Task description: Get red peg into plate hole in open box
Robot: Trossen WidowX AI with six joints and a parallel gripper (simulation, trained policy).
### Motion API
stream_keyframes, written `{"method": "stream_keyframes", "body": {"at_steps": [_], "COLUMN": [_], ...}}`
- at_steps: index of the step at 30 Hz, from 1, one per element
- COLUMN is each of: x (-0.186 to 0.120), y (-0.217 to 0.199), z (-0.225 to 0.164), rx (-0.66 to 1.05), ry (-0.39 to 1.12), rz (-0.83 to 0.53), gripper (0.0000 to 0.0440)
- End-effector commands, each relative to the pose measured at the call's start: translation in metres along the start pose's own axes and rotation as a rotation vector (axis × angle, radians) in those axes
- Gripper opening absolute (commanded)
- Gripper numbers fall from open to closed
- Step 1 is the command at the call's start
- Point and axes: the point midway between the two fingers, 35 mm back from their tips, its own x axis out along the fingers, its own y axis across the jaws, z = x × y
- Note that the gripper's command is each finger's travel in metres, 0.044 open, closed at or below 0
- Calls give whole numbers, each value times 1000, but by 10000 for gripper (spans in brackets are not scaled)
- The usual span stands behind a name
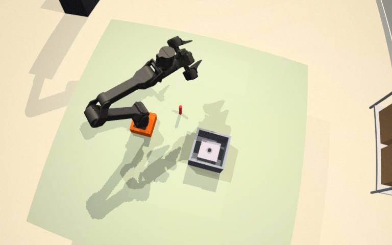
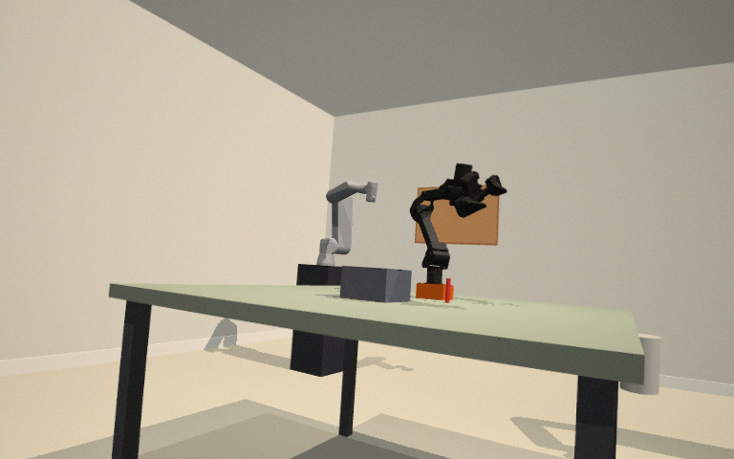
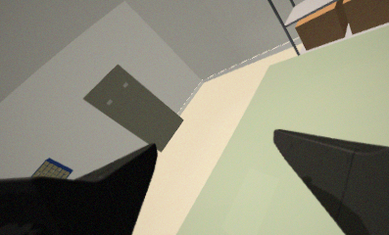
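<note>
Exterior view, with the near edge of the pale green counter [image 1: 252,181] [image 2: 359,328] [image 3: 328,98] in front, shows the dark grey, open-topped square box [image 1: 205,166] [image 2: 371,284] unoccupied by the claw. By the top view, a white square plate [image 1: 204,154] with a round central hole [image 1: 209,150] is enclosed at its bottom, so a descent from straight above seems required. The slim red cylindrical peg [image 1: 180,109] [image 2: 447,290] is stood upright on the counter, at ten to eleven o'clock from the box, probably so its upper end can be grasped. Beyond the peg, the black two-fingered claw [image 1: 196,50] [image 2: 495,199] [image 3: 214,142] is held high, towards twelve o'clock from it, spread wide around nothing. Reorientation downward is judged necessary before approach, lest the peg be toppled.
</note>
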Motion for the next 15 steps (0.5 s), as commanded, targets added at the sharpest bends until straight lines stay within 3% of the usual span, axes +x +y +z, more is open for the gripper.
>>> {"method": "stream_keyframes", "body": {"at_steps": [1,15], "x": [3,-4], "y": [-18,-97], "z": [-7,-47], "rx": [52,320], "ry": [29,170], "rz": [-78,-460], "gripper": [440,440]}}
